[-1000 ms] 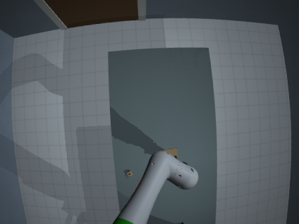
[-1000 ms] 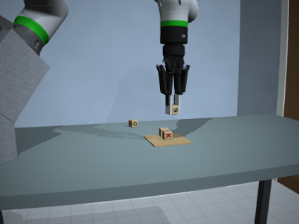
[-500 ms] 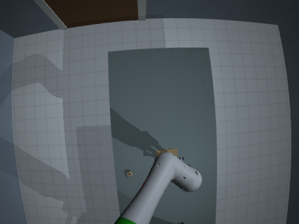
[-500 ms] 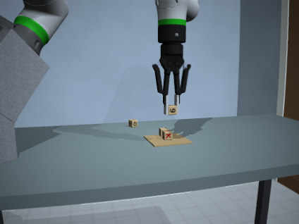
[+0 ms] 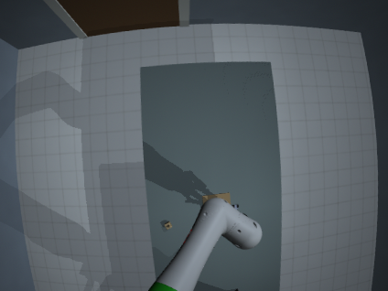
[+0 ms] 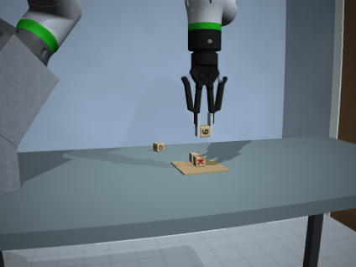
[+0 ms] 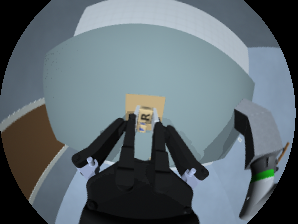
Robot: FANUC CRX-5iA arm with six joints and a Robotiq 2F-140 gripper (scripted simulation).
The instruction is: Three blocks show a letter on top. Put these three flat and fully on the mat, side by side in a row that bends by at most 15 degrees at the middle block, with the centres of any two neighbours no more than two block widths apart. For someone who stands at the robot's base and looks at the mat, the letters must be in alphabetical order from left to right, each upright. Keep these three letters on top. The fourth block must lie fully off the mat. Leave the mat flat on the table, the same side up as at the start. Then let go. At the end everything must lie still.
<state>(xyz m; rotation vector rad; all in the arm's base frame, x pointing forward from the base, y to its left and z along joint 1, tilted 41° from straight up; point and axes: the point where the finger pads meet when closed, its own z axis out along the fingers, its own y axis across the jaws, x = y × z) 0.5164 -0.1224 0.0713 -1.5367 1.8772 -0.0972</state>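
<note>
My gripper (image 6: 204,129) (image 7: 145,111) is shut on a small wooden block (image 6: 205,131) (image 7: 144,116) and holds it in the air above the tan mat (image 6: 213,169) (image 5: 224,197) (image 7: 132,100). The held block shows a dark mark like a 6 or 9 on its side. Two blocks stand close together on the mat: one with a red K (image 6: 201,161) facing the camera and one just behind it (image 6: 193,156). A fourth block (image 6: 159,147) (image 5: 168,225) lies on the table off the mat, to the left. In the top view my arm hides the gripper and the blocks on the mat.
The grey-green table (image 6: 126,197) (image 5: 206,114) stretches well beyond the mat on all sides. My arm (image 5: 215,229) reaches over its near part. A large grey robot base (image 6: 17,105) stands at the left in the exterior view.
</note>
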